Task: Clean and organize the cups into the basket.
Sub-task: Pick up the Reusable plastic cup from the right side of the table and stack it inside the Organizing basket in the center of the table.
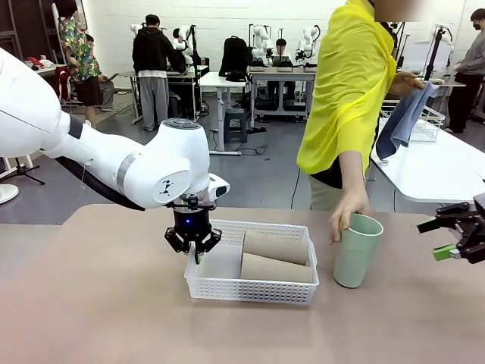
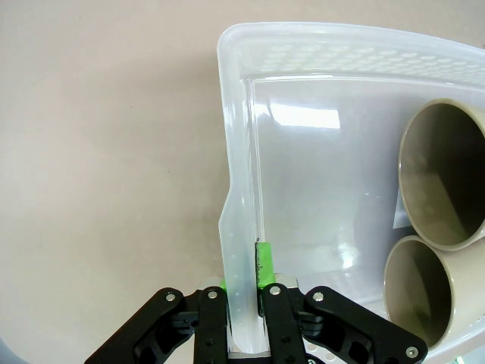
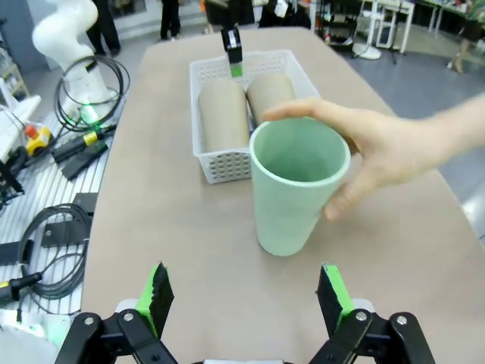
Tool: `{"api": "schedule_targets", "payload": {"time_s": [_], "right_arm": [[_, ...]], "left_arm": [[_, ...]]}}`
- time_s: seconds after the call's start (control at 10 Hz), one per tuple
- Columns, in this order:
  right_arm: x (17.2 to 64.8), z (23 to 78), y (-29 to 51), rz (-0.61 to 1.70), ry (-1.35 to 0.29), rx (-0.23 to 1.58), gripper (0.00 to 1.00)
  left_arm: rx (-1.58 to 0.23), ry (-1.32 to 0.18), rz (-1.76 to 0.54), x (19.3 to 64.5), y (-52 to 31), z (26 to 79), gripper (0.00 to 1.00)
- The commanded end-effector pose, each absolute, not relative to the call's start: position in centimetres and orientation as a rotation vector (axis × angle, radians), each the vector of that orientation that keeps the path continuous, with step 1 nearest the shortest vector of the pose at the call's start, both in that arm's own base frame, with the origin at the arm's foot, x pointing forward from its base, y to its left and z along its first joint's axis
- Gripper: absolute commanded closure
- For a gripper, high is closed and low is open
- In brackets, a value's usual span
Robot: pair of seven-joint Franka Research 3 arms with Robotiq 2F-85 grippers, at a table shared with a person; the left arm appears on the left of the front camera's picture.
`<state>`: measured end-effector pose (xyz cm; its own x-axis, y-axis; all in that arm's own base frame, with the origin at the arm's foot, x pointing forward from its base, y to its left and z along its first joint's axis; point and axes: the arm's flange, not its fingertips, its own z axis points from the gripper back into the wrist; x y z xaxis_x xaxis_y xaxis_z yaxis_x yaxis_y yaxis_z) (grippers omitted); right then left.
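Mint green cup (image 1: pixel 357 250), the person's hand (image 1: pixel 348 209) on its rim, stands at 3 o'clock of the basket (image 1: pixel 227 290) holding both taupe cups (image 1: pixel 274 247); the left gripper (image 1: pixel 194 243) pinches the basket wall, and the wide-spread right gripper (image 3: pixel 245 296) should, I judge, grasp this last cup next.

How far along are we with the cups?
Done: two brown cups lie inside the basket. In hand: the left gripper is shut on the basket's end wall; a person's hand rests on the green cup, upright beside the basket. Left: the green cup goes in; the right gripper is open, facing it.
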<state>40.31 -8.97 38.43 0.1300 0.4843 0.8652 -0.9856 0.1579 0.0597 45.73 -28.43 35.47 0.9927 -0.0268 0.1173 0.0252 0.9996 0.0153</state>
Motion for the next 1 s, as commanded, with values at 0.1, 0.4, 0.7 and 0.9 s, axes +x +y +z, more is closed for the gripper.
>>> {"api": "schedule_targets", "payload": {"time_s": [0.1, 0.4, 0.7, 0.9], "right_arm": [[42.0, 37.5, -11.9, 1.188, -0.913, 0.833, 0.00], [41.0, 37.8, -11.5, 1.191, -0.851, 0.814, 0.00], [41.0, 37.8, -11.5, 1.191, -0.851, 0.814, 0.00], [41.5, 37.8, -11.7, 1.194, -0.863, 0.820, 0.00]], "left_arm": [[0.017, -0.119, -0.027, 45.7, -28.5, 35.6, 1.00], [0.017, -0.119, -0.027, 45.7, -28.5, 35.6, 1.00], [0.017, -0.119, -0.027, 45.7, -28.5, 35.6, 1.00], [0.017, -0.119, -0.027, 45.7, -28.5, 35.6, 1.00]]}}
